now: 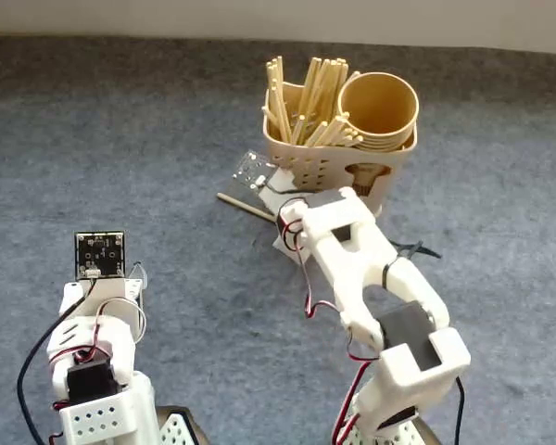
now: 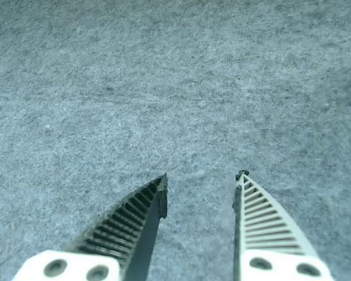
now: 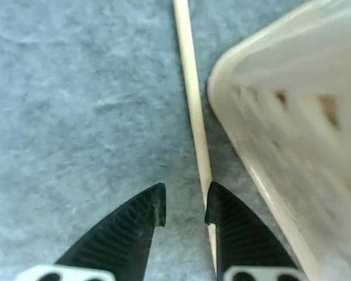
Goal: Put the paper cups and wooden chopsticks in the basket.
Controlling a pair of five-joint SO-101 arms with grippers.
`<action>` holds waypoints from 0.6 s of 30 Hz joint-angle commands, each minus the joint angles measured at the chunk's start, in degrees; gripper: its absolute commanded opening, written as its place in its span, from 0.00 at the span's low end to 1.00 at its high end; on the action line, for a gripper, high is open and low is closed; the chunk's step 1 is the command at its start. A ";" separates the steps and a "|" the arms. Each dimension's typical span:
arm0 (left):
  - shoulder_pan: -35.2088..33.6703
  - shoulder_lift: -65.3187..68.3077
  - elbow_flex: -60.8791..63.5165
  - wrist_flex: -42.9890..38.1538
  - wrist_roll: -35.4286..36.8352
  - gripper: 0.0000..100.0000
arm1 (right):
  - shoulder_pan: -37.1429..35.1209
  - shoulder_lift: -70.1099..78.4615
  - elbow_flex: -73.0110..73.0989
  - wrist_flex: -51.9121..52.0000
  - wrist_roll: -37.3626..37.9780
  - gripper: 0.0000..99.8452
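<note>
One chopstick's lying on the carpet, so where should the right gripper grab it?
Probably its bare shaft, from straight above, the right gripper straddling the chopstick crosswise: it lies flat on the carpet, thin and straight, with the basket close along one side.

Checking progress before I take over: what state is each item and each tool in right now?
basket: upright, holding cups and chopsticks.
paper cups: stacked, upright in the basket.
chopstick bundle: standing in the basket.
loose chopstick: flat on the carpet beside the basket, not gripped.
right tool: open, low over the loose chopstick.
left tool: open, over carpet.
</note>
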 commanded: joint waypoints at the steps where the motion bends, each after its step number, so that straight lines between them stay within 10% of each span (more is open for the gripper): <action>1: -0.66 -0.22 1.10 0.00 -0.35 0.19 | 2.07 0.31 -3.38 -1.36 0.88 0.12; 18: -0.66 -0.22 1.10 0.00 -0.35 0.19 | 1.10 0.13 1.45 -1.36 5.27 0.06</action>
